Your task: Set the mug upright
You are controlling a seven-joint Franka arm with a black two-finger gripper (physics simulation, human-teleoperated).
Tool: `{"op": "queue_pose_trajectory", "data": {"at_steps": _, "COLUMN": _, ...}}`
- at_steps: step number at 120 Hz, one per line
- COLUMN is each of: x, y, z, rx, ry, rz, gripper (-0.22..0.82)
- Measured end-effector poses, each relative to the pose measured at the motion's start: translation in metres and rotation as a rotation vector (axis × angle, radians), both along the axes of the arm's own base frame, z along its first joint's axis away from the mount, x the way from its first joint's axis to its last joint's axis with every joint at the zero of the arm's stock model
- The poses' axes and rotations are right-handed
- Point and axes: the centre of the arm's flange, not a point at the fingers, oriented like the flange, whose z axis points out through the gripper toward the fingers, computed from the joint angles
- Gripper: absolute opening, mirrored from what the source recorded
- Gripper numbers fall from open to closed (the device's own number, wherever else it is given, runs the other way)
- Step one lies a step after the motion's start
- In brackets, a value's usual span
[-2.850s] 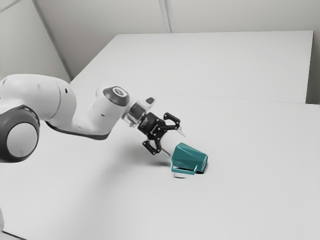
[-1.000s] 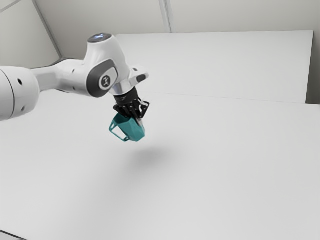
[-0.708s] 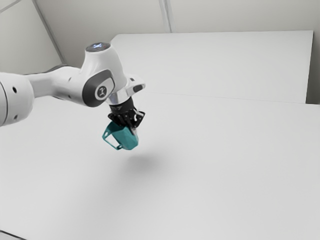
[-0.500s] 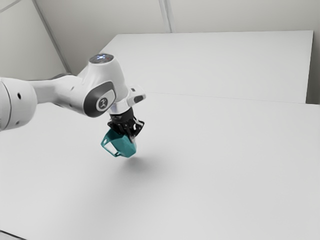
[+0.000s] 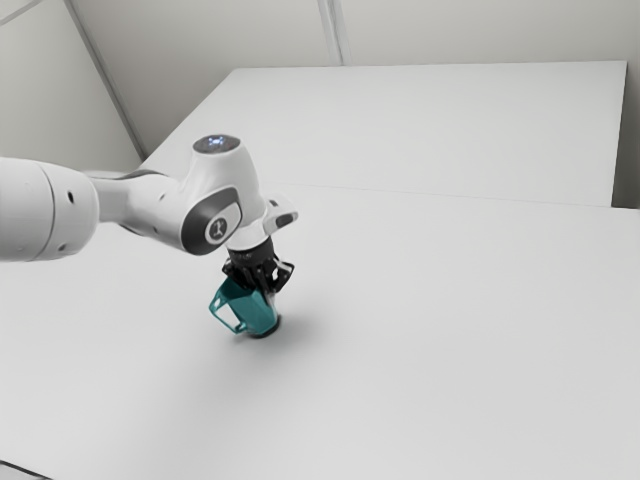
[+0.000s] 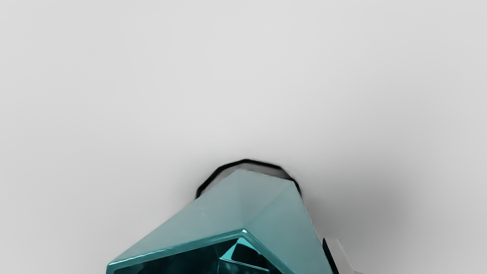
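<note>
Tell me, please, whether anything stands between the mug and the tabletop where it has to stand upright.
Nothing visible stands between them. The jaws are shut on the mug, and its base is right at the tabletop; whether it touches all round, I can't tell.

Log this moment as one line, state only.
gripper: shut on mug | mug: mouth up, roughly upright | base: at or just above table, contact unclear | release: not yet

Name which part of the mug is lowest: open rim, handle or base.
The base: it is down at the table, farthest from the gripper, while the open rim is up by the gripper and the handle juts from the side.
</note>
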Motion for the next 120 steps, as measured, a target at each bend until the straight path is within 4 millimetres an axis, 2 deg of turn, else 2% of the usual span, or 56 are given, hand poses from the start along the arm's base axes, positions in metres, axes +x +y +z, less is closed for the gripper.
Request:
{"op": "queue_pose_trajectory", "data": {"at_steps": 4, "x": 0.0, "y": 0.0, "z": -0.001, "rx": 0.0, "ry": 0.0, "rz": 0.002, "gripper": -0.18}}
{"op": "queue_pose_trajectory", "data": {"at_steps": 29, "x": -0.001, "y": 0.0, "z": 0.003, "rx": -0.008, "ry": -0.007, "rz": 0.003, "gripper": 0.27}}
{"op": "queue_pose_trajectory", "data": {"at_steps": 47, "x": -0.002, "y": -0.001, "z": 0.021, "rx": -0.011, "ry": -0.04, "rz": -0.001, "gripper": 0.44}}
{"op": "queue_pose_trajectory", "data": {"at_steps": 72, "x": -0.006, "y": -0.001, "z": 0.061, "rx": -0.017, "ry": -0.087, "rz": 0.0, "gripper": 0.54}}
{"op": "queue_pose_trajectory", "data": {"at_steps": 84, "x": -0.007, "y": -0.003, "z": 0.091, "rx": -0.021, "ry": -0.122, "rz": -0.002, "gripper": 0.57}}
{"op": "queue_pose_trajectory", "data": {"at_steps": 106, "x": 0.007, "y": -0.003, "z": 0.153, "rx": -0.016, "ry": -0.142, "rz": -0.008, "gripper": 0.59}}
{"op": "queue_pose_trajectory", "data": {"at_steps": 120, "x": 0.01, "y": -0.002, "z": 0.183, "rx": -0.009, "ry": -0.133, "rz": -0.011, "gripper": 0.6}}
